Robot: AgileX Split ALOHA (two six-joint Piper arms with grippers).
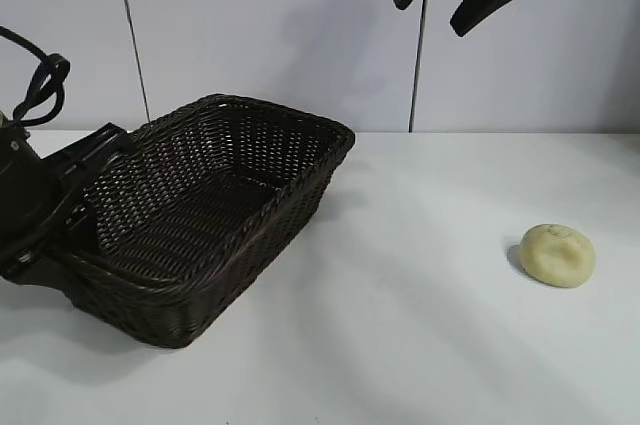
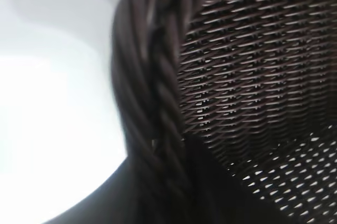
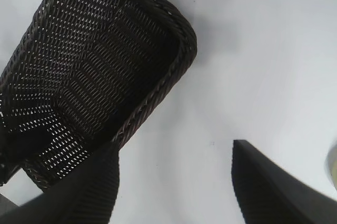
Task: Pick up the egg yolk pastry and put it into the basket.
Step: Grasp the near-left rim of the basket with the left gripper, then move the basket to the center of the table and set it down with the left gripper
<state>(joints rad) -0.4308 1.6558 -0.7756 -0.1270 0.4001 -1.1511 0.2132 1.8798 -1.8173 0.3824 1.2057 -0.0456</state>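
Note:
The egg yolk pastry (image 1: 558, 255), a small pale-yellow dome, lies alone on the white table at the right. At the left stands the dark brown wicker basket (image 1: 250, 125), with nothing inside it. My left gripper (image 1: 80, 210) is at the basket's left end. In the left wrist view the braided rim (image 2: 158, 103) runs down between its dark fingers, which are shut on it. My right gripper (image 1: 430, 17) hangs high above the table, between basket and pastry. It is open, and only bare table shows between its fingertips (image 3: 174, 147).
A white table (image 1: 420, 345) spreads between the basket and the pastry. A pale wall with two dark vertical seams (image 1: 132, 35) stands behind it. The basket (image 3: 100, 66) fills one side of the right wrist view.

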